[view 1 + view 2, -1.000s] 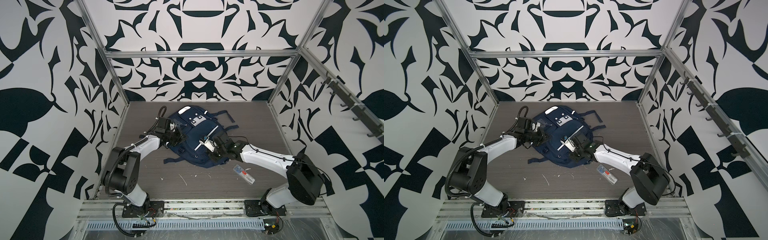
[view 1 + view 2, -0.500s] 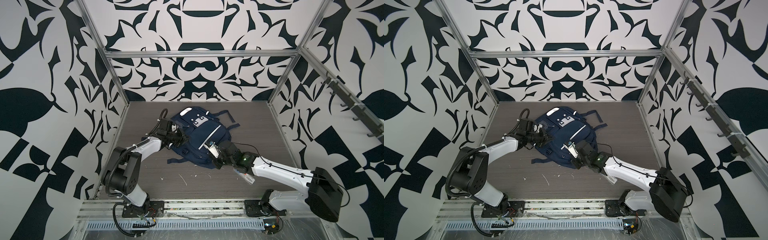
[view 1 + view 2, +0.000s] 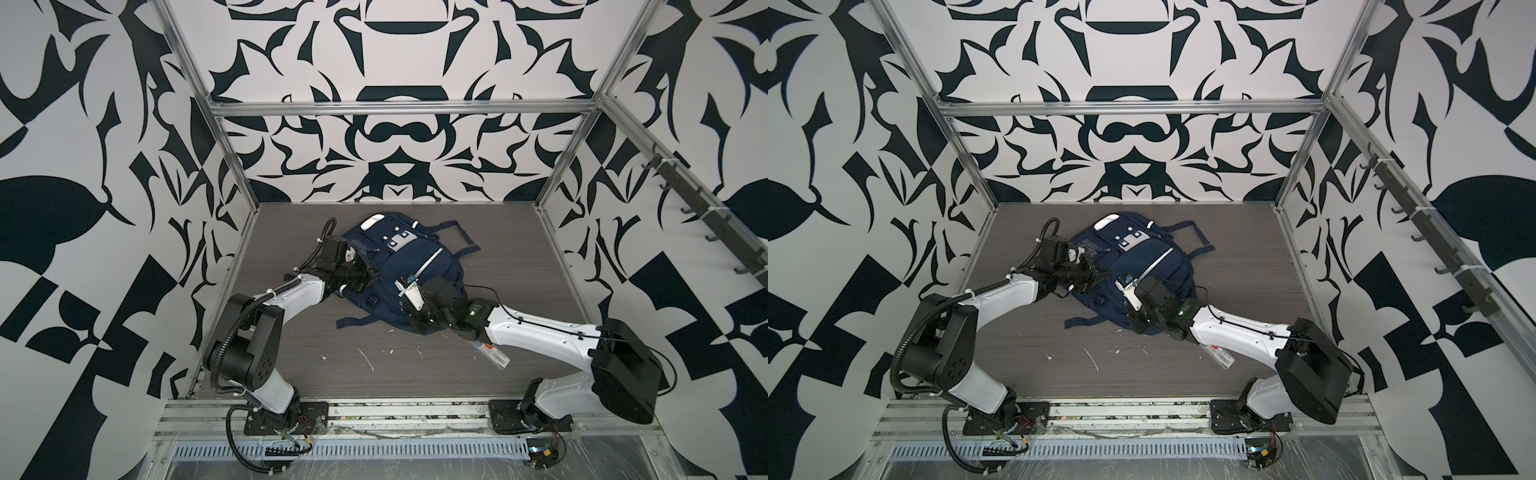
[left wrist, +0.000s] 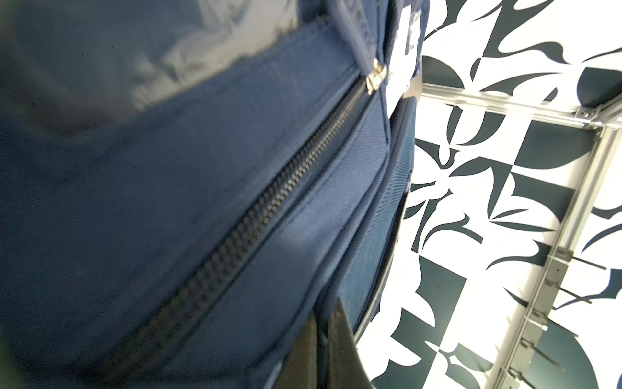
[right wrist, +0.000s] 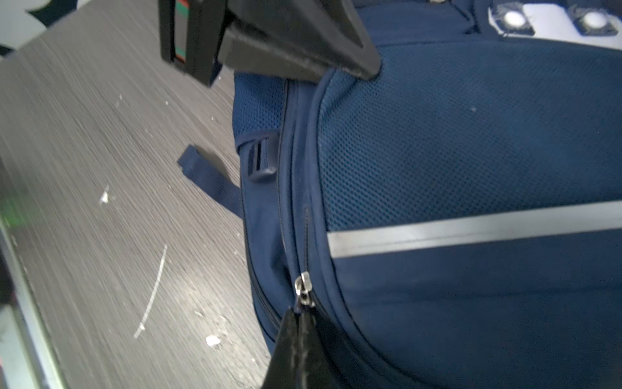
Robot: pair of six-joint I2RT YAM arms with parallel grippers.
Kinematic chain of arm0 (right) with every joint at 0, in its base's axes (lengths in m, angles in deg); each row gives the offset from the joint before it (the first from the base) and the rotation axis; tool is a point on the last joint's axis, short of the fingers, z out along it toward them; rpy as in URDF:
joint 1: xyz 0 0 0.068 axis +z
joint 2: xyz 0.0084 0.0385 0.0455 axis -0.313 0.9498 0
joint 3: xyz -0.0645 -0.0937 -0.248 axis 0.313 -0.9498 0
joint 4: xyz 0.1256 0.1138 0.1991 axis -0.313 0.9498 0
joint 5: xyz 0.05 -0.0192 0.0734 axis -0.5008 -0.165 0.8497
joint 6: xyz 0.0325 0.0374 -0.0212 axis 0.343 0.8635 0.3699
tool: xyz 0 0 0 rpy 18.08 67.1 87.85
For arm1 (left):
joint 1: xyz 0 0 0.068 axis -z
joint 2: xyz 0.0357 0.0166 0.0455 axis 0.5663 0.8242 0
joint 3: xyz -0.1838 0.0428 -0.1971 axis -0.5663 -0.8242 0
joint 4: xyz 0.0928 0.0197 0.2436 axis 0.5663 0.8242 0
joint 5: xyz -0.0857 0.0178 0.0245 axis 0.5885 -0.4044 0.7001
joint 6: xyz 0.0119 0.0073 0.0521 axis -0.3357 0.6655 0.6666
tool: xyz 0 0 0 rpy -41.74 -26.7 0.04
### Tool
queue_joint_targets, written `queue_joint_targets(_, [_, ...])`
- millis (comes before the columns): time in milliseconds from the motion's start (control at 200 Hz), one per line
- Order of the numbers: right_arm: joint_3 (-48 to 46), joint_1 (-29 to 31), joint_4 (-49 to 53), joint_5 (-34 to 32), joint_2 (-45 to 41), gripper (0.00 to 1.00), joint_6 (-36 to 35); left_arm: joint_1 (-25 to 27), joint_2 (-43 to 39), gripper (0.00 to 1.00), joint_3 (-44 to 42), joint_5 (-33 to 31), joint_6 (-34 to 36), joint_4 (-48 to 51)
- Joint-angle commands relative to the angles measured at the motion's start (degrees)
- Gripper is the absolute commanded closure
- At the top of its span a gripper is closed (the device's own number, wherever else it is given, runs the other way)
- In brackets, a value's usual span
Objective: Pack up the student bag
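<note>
In the right wrist view my right gripper (image 5: 296, 321) runs off the picture's edge. The zip pull (image 5: 304, 289) goes in between its closed tips, so its tab is hidden. In the left wrist view my left gripper (image 4: 323, 347) is cut off the same way. The bag (image 4: 202, 151) overflows the frame there, and its near fabric and the near end of the zip (image 4: 188, 289) are blurred. In both top views my wrists cover both sets of tips. My right forearm hides the far part of a packet (image 3: 496, 356), and its print is too small to read.
</note>
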Motion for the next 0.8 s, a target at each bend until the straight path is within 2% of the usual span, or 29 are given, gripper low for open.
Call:
queue_joint_targets(0, [3.47,2.18,-8.29,4.17,-0.44,1.0,5.71,0.61,-3.17,1.0,0.46,-2.01,-3.69,-8.3])
queue_joint_targets(265, [3.78,2.18,-11.19,2.25,1.17,1.0,10.94,1.76,-3.39,1.0,-0.45,-2.26,-3.79,-8.11])
queue_joint_targets(440, [2.56,2.11,-8.61,-2.11,-2.39,1.0,11.93,1.75,-3.92,1.0,-1.51,-2.14,-4.0,-8.44])
queue_joint_targets(580, [0.38,1.29,-2.51,-8.15,-7.85,0.7,13.35,1.76,-3.41,1.0,-1.38,-1.59,-4.01,-8.96])
queue_joint_targets(715, [-1.36,-0.31,5.28,-12.11,-12.9,0.54,15.35,1.76,-3.14,1.0,-1.18,-1.52,-3.85,-8.98])
queue_joint_targets(795, [-2.5,-0.85,8.82,-12.51,-14.54,0.5,15.42,1.76,-2.88,1.0,-1.17,-1.34,-3.86,-9.23])
